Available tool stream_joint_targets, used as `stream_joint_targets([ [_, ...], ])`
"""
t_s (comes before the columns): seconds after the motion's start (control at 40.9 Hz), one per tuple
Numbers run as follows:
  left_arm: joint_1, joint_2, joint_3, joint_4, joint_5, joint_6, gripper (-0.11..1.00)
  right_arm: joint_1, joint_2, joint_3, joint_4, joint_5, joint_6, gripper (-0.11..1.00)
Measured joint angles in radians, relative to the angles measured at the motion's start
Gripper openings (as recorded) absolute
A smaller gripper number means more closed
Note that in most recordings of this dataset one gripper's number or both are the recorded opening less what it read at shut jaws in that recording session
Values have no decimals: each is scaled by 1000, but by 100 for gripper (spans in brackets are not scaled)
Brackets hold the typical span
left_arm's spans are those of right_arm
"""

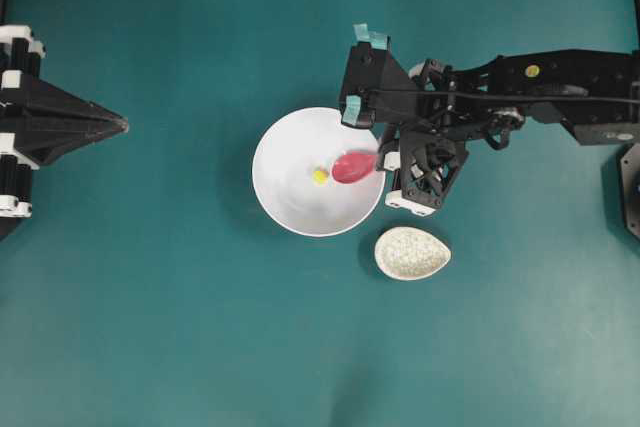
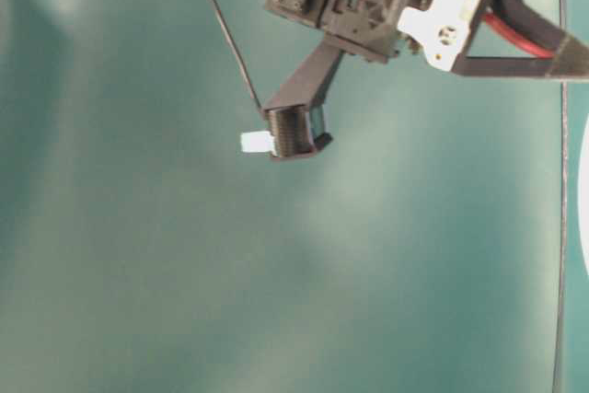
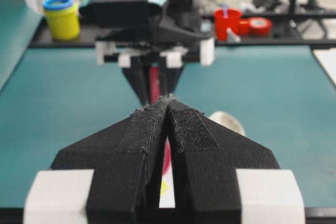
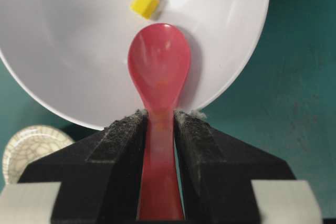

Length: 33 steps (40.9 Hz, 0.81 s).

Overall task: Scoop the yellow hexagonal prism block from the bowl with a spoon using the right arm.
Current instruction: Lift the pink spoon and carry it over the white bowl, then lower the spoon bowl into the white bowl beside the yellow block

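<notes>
step: we are easing the spoon (image 4: 159, 72) tip under the yellow hexagonal prism block (image 4: 144, 3), keeping the scoop low and level | right tool (image 4: 159, 124) clamping the spoon handle | left tool (image 3: 167, 124) pinched together, holding nothing | bowl (image 1: 290, 202) holding only block and scoop | speckled spoon rest (image 1: 412, 252) sitting bare on the tabletop

1. No text, label, brand, number or sign can be read in any view.
2. The yellow jar with a blue lid (image 3: 61, 18) shows no legible wording.
</notes>
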Motion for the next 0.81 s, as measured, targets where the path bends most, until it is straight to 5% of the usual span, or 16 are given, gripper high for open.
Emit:
stream_joint_targets([
  [0.806, 0, 0, 0, 0, 2, 0, -1, 34, 98, -94, -2, -52, -8, 25],
])
